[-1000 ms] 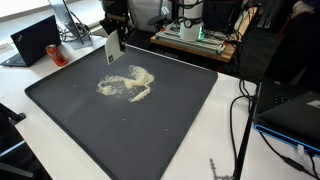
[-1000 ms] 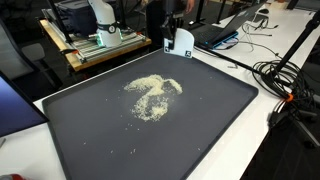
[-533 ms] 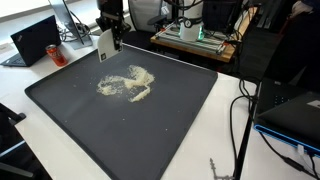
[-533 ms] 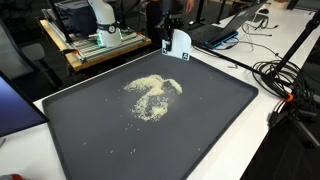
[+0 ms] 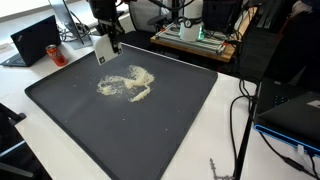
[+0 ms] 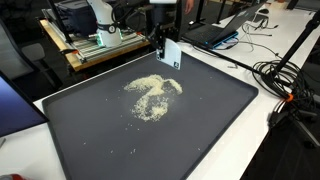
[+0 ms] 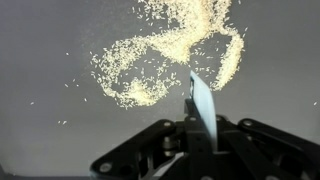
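The gripper (image 5: pixel 104 33) is closed on a white card (image 5: pixel 104 48) above the dark mat (image 5: pixel 170 115). Pale grains (image 5: pixel 128 83) lie scattered near it.

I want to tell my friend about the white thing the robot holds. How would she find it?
Find the big dark grey mat. Towards its far edge lies a scattered heap of pale yellow grains, and close beside that hangs the robot's black hand. Pinched in it is a thin flat white card, the only smooth white piece above the mat.
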You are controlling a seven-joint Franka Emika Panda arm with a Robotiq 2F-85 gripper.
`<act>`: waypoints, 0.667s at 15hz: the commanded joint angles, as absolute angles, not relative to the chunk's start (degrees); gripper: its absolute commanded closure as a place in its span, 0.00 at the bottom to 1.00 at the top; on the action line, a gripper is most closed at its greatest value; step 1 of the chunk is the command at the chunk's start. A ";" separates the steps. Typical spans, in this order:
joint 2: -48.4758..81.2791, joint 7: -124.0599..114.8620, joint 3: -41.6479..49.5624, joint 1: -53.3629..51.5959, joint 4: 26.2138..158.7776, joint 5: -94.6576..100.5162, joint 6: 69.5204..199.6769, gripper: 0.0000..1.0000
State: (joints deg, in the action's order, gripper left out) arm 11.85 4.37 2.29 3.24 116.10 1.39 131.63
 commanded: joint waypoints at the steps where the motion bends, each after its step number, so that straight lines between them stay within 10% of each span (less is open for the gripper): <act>1: 15.83 7.55 3.29 7.32 112.52 -6.54 130.32 0.99; 10: 19.85 -1.95 6.24 11.32 108.42 -13.84 133.97 0.99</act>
